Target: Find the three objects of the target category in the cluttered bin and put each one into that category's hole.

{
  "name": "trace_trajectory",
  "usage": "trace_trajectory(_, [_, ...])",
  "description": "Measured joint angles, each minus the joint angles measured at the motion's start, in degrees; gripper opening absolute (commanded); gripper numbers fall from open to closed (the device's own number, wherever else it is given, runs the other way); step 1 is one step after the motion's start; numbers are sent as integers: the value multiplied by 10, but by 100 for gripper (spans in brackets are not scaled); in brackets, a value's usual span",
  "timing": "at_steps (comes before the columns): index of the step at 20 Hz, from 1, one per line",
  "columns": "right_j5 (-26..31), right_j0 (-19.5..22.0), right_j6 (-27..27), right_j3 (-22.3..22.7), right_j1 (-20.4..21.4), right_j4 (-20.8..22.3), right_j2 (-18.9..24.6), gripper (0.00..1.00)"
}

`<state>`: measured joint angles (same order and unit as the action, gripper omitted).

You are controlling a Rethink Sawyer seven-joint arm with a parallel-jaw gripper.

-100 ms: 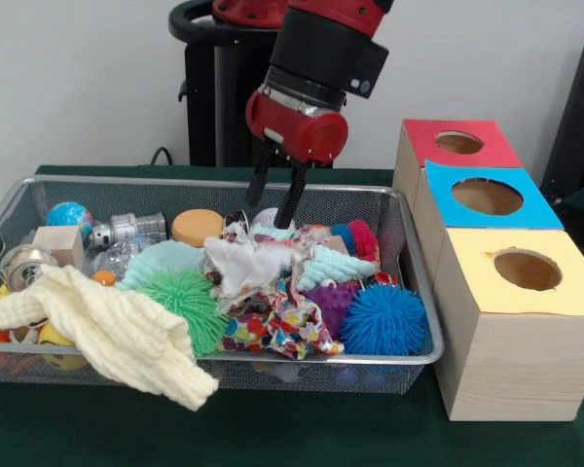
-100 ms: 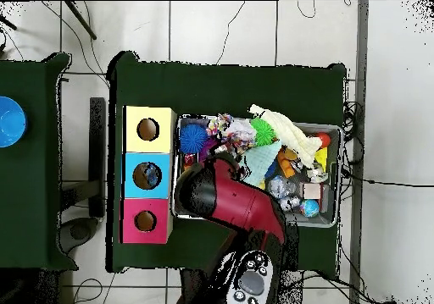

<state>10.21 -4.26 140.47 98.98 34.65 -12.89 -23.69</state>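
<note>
The table (image 1: 273, 438) is covered in dark green cloth. On it the wire bin (image 1: 414, 282) holds the clutter, and beside it stand three wooden boxes in a row, each with a round hole on top: the yellow box (image 1: 526, 331) nearest, the blue box (image 1: 487, 199) in the middle, the red box (image 1: 457, 144) farthest.

The arm (image 1: 321, 58) comes down over the bin's back half, and in the overhead view its red body (image 2: 242, 203) covers that side of the bin. The gripper (image 1: 277, 199) hangs with its two dark fingers (image 1: 296, 195) spread apart and nothing between them, the tips just above a crumpled white rag (image 1: 243, 263) at the middle of the heap.

A cream knitted cloth (image 1: 117, 336) droops over the bin's front rim. Below the gripper, toward the front, lie a patterned cloth (image 1: 282, 326), a green spiky ball (image 1: 190, 302) and a blue spiky ball (image 1: 384, 319), with a purple spiky ball (image 1: 333, 300) between the last two. A mint cloth (image 1: 165, 261) lies left of the rag.

Smaller things sit at the back left: an orange disc (image 1: 197, 226), a wooden cube (image 1: 58, 243) and a small globe (image 1: 68, 216).
</note>
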Motion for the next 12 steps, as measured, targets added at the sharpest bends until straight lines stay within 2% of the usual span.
trace_trajectory(3, [25, 1, 0, 2, 20, 0, -2, 100])
trace_trajectory(12, [27, 16, 0, 7, 38, 0, -2, 100])
